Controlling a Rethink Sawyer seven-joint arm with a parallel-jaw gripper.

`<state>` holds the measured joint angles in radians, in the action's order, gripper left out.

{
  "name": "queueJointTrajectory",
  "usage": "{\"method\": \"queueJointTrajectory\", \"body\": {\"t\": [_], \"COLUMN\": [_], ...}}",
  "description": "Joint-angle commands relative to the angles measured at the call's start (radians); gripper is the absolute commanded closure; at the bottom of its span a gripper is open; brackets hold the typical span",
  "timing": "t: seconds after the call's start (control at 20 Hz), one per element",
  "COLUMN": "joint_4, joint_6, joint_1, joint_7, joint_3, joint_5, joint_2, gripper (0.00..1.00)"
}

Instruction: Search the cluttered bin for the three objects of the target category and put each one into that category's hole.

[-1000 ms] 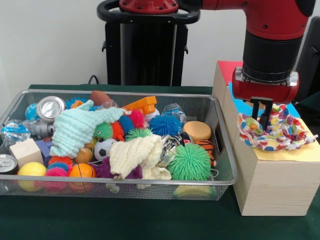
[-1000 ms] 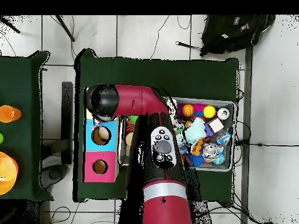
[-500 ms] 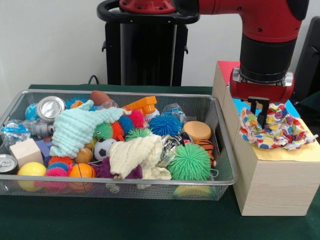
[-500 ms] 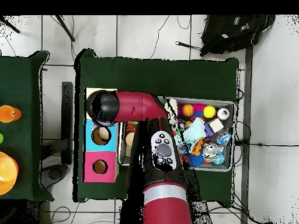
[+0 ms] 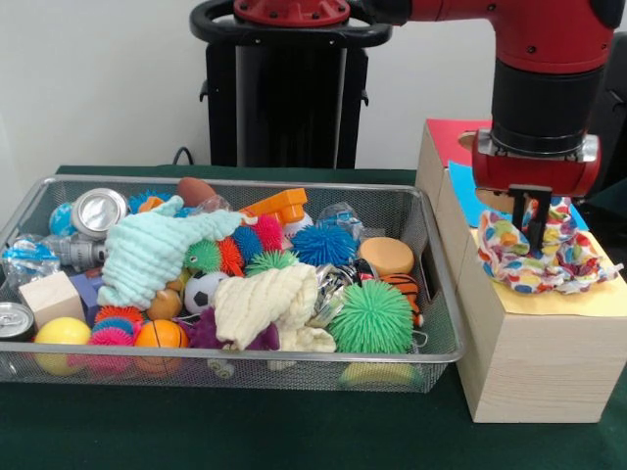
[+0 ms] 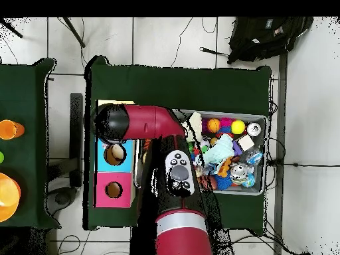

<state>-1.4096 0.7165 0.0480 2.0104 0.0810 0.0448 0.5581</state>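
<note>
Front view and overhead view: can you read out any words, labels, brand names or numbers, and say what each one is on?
None can be read in either view.
The silver drinks cans in the wire mesh bin show only bare metal ends.
The crumpled clear plastic bottle shows no print that I can make out.
The multicoloured spotted cloth on the wooden box bears only dots.

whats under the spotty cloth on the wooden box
The colourful spotted cloth lies bunched on the yellow panel of the wooden box, with the gripper down in it. Any hole beneath is covered by the cloth and arm; only the blue and pink panels' holes show from overhead.
</note>
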Motion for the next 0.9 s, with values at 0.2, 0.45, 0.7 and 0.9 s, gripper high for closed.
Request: {"method": "queueJointTrajectory", "body": {"t": [0.2,0.45,0.7,0.9], "joint_4": [-0.113,-0.107,-0.1,-0.079], "joint_6": [-0.043,-0.054,-0.061,-0.059], "joint_1": [-0.023,-0.031,-0.027,-0.025], "joint_7": [0.144,0.148,0.135,0.128], "joint_3": [0.061,0.054,0.053,0.05], "joint_5": [0.045,0.049,0.05,0.044], "joint_2": [-0.009,-0.021,-0.035,-0.052], "gripper": [1.0,1.0,1.0,1.0]}}
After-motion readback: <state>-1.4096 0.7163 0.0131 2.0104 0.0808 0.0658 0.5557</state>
